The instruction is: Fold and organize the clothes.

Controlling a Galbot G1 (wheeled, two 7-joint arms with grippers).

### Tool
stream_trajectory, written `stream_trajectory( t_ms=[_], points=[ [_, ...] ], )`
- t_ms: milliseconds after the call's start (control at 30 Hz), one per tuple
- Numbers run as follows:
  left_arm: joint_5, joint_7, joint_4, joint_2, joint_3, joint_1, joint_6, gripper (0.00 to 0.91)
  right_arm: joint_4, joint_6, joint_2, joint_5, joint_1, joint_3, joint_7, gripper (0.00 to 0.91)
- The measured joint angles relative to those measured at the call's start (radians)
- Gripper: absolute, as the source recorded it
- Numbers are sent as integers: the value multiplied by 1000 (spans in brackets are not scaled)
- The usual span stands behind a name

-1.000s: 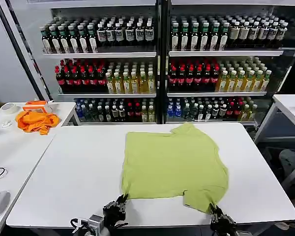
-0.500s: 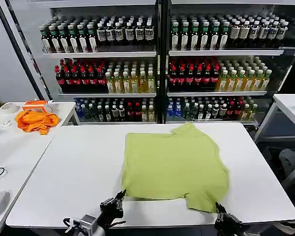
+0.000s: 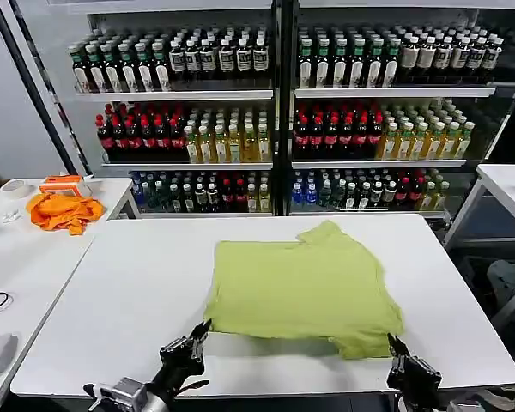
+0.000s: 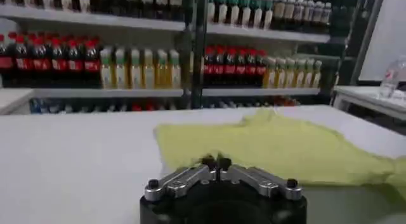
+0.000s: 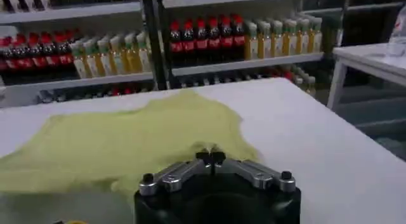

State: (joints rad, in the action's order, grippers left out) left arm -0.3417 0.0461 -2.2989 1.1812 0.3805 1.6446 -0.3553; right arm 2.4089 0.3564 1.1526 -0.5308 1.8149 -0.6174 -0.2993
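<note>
Shelving stocked with rows of bottled drinks (image 3: 275,120) fills the wall behind the work area, with dark, red, yellow and green bottles lined up tier by tier. Before it stands a broad white counter (image 3: 112,300), and on the counter's middle, a little toward the robot's right, lies the lime T-shirt (image 3: 305,287), its near edge lifted off the counter with its far part still lying on the surface and a sleeve or corner peaking up at the far edge. Its near hem is slightly rumpled, most of all at the right-hand corner, where the cloth bunches into a small fold. To the robot's left, a second white counter (image 3: 34,249) carries a crumpled orange cloth (image 3: 64,211) near its far end, well apart from the shirt. The left gripper (image 3: 189,345) is raised above the counter's near edge, holding up the shirt's near left corner; in the left wrist view (image 4: 216,162) its fingers are pressed together on the cloth, the rest of the shirt just beyond. The right gripper (image 3: 405,365) is raised at the near edge by the shirt's near right corner, and the right wrist view (image 5: 210,157) shows its fingers likewise drawn together, tips meeting, pinching that corner, with the lime fabric running ahead from them.
</note>
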Motion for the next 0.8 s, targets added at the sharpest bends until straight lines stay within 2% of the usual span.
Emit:
stream_trajectory(
  t_ms=[433,800],
  points=[
    [-51,19,142,-30,-35,-143,7,30,-179,26,-87,-49,-250,47,7,0],
    [-51,45,308,-13,-98,-295,13,20,-331,34,-92,-30,-406,113,24,0]
  ],
)
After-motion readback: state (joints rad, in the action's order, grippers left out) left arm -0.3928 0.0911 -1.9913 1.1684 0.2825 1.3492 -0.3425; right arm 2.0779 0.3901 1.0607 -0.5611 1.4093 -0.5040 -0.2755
